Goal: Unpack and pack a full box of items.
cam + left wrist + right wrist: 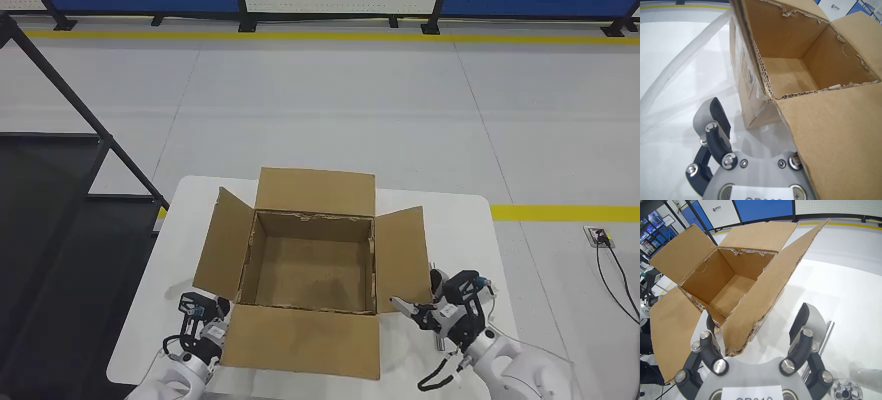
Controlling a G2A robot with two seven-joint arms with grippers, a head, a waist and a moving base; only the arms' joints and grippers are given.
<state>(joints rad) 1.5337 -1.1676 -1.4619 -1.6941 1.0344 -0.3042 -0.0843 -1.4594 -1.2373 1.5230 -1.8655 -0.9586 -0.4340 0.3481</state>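
- I'm looking at a pale floor with yellow line tape around a white rounded table [450, 235]. A black metal rack [60, 150] stands off to one side.
- The brown corrugated cardboard box [312, 225] stands upright mid-table. All four flaps are splayed outward, the top edges are torn and ragged, and the bare cardboard floor is in view.
- My left gripper [203, 306] sits at the box's near corner on its side, jaws released; the near flap covers one finger.
- My right gripper [755, 321] sits at the other near corner, jaws spread wide. The side flap's frayed corner lies between them, not clamped.
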